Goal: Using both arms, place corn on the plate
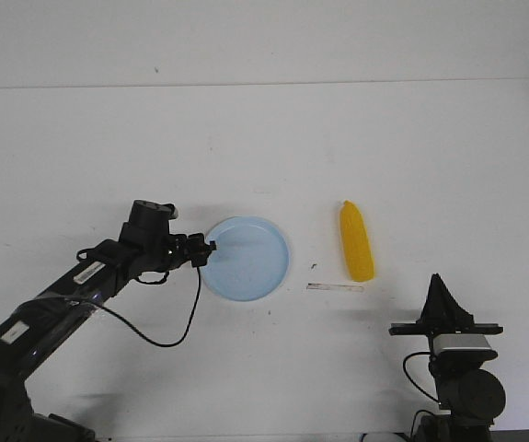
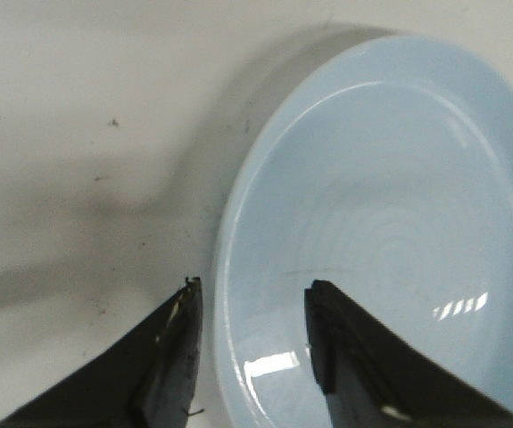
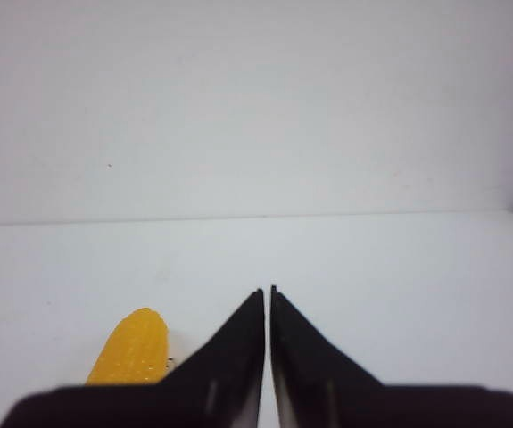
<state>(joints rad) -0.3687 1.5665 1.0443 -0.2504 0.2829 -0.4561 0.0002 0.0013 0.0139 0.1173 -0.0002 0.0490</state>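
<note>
Black and pressed shut, your right jaws [image 1: 437, 279] sit nearest you, empty. Beyond them and toward the plate [image 1: 246, 259], the corn [image 1: 356, 241] lies on the counter [image 1: 264, 147], its long axis running away from you; this arm is clearly closer. Your left jaws [image 2: 252, 299] stand apart, straddling the plate's rim.

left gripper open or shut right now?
Open. In the left wrist view the left gripper has a clear gap between its fingers, which straddle the rim of the plate without clamping it.
</note>
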